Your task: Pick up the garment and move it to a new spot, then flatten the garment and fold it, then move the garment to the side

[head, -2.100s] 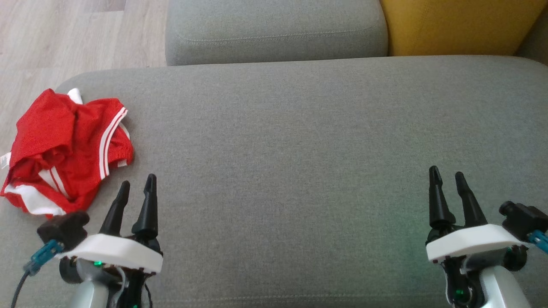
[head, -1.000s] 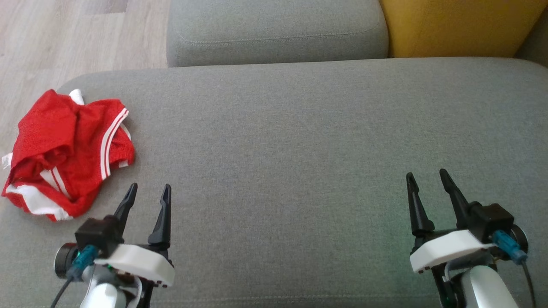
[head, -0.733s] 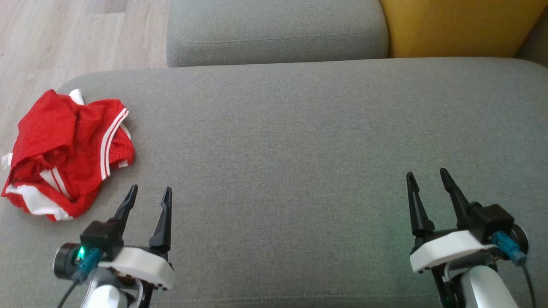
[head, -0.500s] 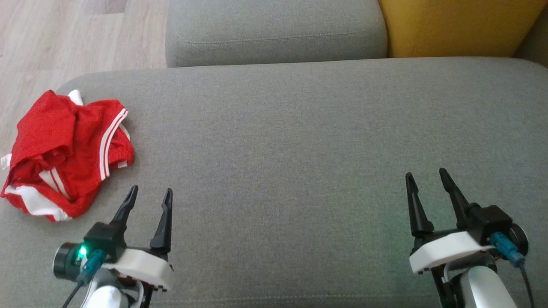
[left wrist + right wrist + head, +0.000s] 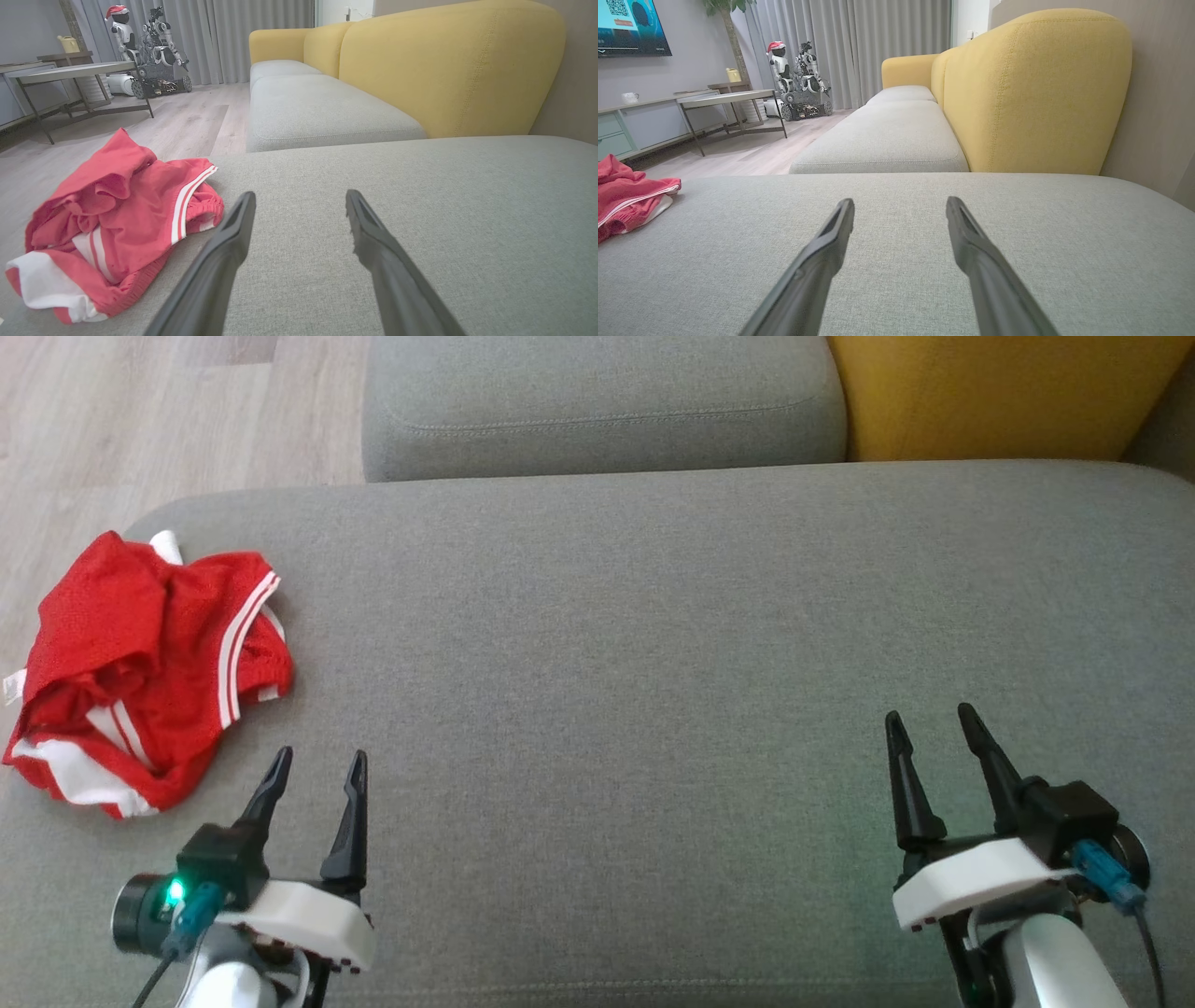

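Note:
The garment (image 5: 149, 663), red mesh shorts with white stripes, lies crumpled at the left edge of the grey sofa seat (image 5: 635, 644). In the left wrist view the garment (image 5: 117, 214) sits just left of my fingers. My left gripper (image 5: 317, 761) is open and empty, well above the cushion, a short way right of and nearer than the garment. My right gripper (image 5: 927, 717) stands open and empty over the seat's right side. From the right wrist, the garment (image 5: 626, 196) shows far to the left.
A second grey seat cushion (image 5: 597, 401) lies beyond, with a yellow backrest (image 5: 1008, 392) at the far right. Wooden floor (image 5: 140, 420) lies past the seat's left edge. A low table (image 5: 70, 74) and a parked robot (image 5: 154, 46) stand across the room.
Over two seconds both grippers rolled at the wrist and shifted a little. In the last half second my left gripper has drawn back slightly toward me. The garment has not moved.

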{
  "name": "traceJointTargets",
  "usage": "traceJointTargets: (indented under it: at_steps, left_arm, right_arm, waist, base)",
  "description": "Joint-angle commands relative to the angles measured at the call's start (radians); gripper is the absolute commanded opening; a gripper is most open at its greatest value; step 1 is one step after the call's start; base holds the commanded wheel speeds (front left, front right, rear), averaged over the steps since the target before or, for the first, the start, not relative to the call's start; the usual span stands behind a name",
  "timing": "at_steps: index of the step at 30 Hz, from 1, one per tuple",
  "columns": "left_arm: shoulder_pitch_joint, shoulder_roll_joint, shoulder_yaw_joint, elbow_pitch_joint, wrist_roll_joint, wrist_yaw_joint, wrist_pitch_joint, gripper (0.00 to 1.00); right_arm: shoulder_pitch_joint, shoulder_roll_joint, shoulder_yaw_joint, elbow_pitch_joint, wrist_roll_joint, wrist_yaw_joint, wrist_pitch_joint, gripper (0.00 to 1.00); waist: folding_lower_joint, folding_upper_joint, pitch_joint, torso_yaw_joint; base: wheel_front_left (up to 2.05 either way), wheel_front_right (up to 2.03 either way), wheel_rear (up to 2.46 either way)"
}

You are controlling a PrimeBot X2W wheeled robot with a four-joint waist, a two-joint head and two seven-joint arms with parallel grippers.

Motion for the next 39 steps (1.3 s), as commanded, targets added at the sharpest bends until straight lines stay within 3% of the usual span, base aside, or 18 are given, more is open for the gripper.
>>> traceJointTargets:
  at_steps: [1, 11, 17, 31, 39]
  left_arm:
    - [-0.045, 0.007, 0.039, -0.027, 0.001, -0.004, -0.012, 1.0]
    - [-0.048, 0.003, 0.046, -0.026, 0.005, -0.008, -0.012, 1.0]
    - [-0.058, -0.003, 0.066, -0.029, -0.002, -0.001, -0.012, 1.0]
    - [-0.076, 0.014, 0.136, -0.027, -0.016, 0.016, -0.012, 1.0]
    - [-0.058, 0.03, 0.173, -0.036, -0.021, 0.024, -0.012, 1.0]
  right_arm:
    - [-0.054, -0.002, 0.021, -0.029, 0.005, -0.001, -0.011, 1.0]
    - [-0.054, -0.002, 0.012, -0.028, 0.005, -0.001, -0.012, 1.0]
    - [-0.049, -0.002, 0.02, -0.04, 0.016, -0.001, -0.006, 1.0]
    - [-0.024, -0.002, 0.058, -0.108, 0.045, -0.001, 0.024, 1.0]
    - [-0.011, -0.002, 0.063, -0.123, 0.062, -0.001, 0.03, 1.0]
  waist:
    - [0.0, 0.0, 0.0, 0.001]
    - [0.0, 0.0, 0.004, 0.014]
    - [0.0, 0.0, 0.005, 0.056]
    - [0.0, 0.0, 0.005, 0.286]
    - [0.0, 0.0, -0.001, 0.38]
  base:
    - [0.0, 0.0, 0.0]
    - [0.0, 0.0, 0.0]
    - [0.0, 0.0, 0.0]
    - [0.0, 0.0, 0.0]
    - [0.0, 0.0, 0.0]
